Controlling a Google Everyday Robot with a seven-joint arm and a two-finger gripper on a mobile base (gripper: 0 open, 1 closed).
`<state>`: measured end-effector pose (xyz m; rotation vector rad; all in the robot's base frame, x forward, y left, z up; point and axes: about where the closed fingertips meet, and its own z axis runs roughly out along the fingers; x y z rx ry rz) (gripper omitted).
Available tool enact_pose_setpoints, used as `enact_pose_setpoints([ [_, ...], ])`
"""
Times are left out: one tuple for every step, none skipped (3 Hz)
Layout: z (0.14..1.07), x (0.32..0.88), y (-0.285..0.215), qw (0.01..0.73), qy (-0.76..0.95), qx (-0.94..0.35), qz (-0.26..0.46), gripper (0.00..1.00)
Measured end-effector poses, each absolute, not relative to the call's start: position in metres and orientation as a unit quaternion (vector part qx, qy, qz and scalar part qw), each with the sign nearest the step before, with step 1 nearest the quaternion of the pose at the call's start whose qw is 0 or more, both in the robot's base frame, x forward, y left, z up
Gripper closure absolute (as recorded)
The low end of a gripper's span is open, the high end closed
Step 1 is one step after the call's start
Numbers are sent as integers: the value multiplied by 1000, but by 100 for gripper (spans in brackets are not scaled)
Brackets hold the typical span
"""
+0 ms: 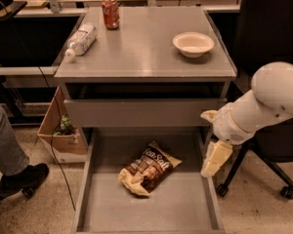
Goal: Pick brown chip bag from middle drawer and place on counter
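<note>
The brown chip bag (147, 168) lies flat on the floor of the pulled-out middle drawer (195, 211), near its centre, tilted. The counter (146, 50) is the grey cabinet top above it. My gripper (215, 160) hangs from the white arm at the drawer's right wall, right of the bag and above the drawer rim, apart from the bag.
On the counter stand a red can (110, 12) at the back, a clear plastic bottle (80, 40) lying at the left edge and a white bowl (193, 44) at the right. A black chair (273, 179) stands right. A cardboard box (58, 135) and a person's leg (7, 155) are left.
</note>
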<state>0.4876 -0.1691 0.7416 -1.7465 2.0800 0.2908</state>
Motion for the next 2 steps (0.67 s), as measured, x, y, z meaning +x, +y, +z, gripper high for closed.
enact_pose_setpoints([
  [687,498,-158,201,749,-622,107,0],
  [687,498,-158,201,749,-622,107,0],
])
